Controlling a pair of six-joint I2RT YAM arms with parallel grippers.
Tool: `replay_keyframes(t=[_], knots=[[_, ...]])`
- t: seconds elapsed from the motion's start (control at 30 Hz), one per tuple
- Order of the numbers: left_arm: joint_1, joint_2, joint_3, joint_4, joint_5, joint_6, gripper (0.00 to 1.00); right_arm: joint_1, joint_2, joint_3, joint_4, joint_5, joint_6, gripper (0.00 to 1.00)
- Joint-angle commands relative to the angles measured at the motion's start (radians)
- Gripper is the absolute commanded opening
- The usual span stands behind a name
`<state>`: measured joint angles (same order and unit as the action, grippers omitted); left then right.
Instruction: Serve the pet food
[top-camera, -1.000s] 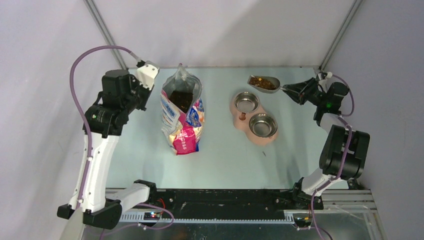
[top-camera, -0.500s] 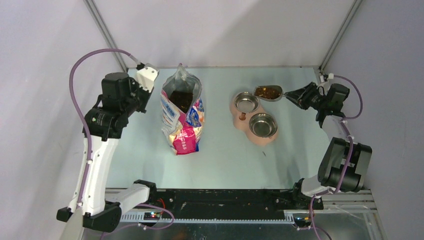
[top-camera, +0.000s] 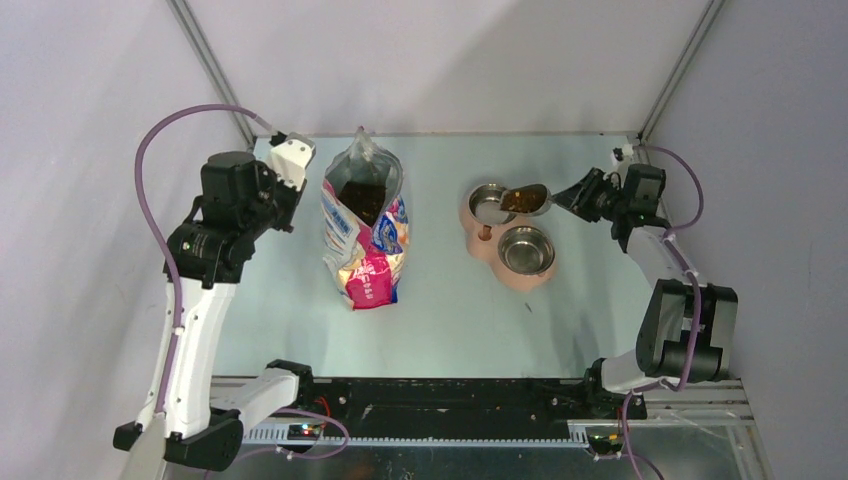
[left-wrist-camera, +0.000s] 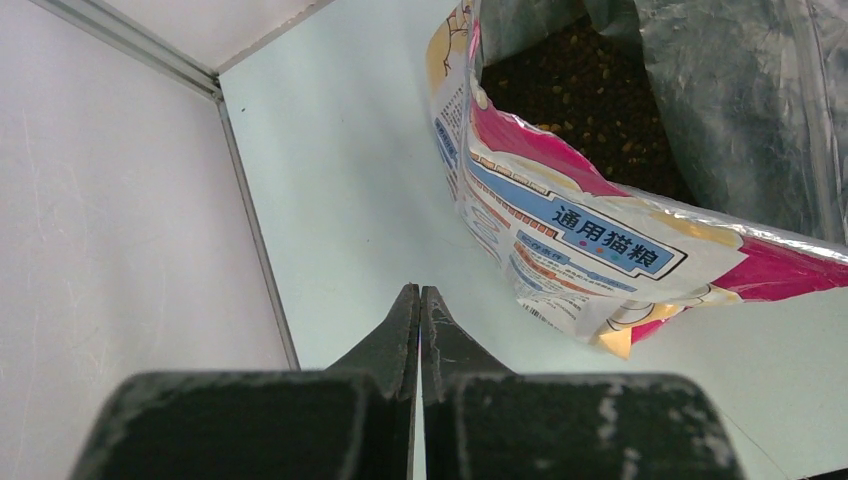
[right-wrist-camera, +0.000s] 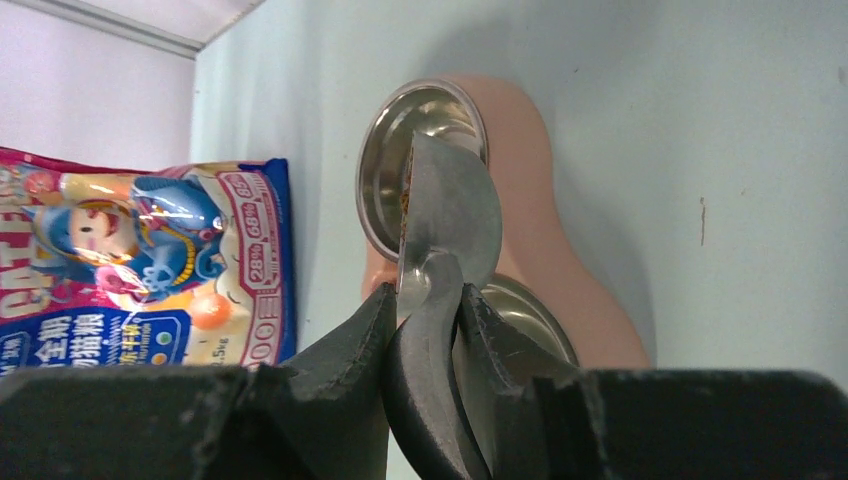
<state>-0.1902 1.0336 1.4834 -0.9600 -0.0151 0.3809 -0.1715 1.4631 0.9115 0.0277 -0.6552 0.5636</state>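
Observation:
My right gripper (top-camera: 575, 193) (right-wrist-camera: 425, 292) is shut on the grey handle of a grey metal scoop (top-camera: 525, 199) (right-wrist-camera: 450, 205). The scoop holds dark brown pet food (top-camera: 518, 203) and is tipped on its side over the far steel bowl (top-camera: 489, 205) (right-wrist-camera: 385, 150) of a pink double feeder (top-camera: 478, 232). The near bowl (top-camera: 526, 250) looks empty. More pet food (top-camera: 362, 198) (left-wrist-camera: 590, 95) fills the open cartoon-printed bag (top-camera: 365, 250) (left-wrist-camera: 600, 235) standing left of centre. My left gripper (top-camera: 296, 152) (left-wrist-camera: 420, 295) is shut and empty, left of the bag's top.
A metal frame rail (left-wrist-camera: 250, 220) runs along the table's left edge below my left gripper. Grey walls close in the back and both sides. A small dark speck (top-camera: 529, 306) lies on the table in front of the feeder.
My right gripper has carried the scoop forward and down to above the far bowl and rolled it onto its side. The left arm has barely shifted.

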Motion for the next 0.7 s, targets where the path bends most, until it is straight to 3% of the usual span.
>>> replay_keyframes(t=[0.0, 0.3, 0.67], knots=[[0.014, -0.020, -0.004, 0.006, 0.035, -0.031, 0.00, 0.052, -0.053, 0.078, 0.003, 0.094, -0.123, 0.00], [0.026, -0.022, -0.015, 0.011, 0.020, -0.070, 0.12, 0.155, -0.072, 0.128, -0.103, 0.270, -0.287, 0.00], [0.037, -0.040, -0.018, -0.007, 0.035, -0.081, 0.14, 0.306, -0.043, 0.256, -0.183, 0.407, -0.447, 0.00]])
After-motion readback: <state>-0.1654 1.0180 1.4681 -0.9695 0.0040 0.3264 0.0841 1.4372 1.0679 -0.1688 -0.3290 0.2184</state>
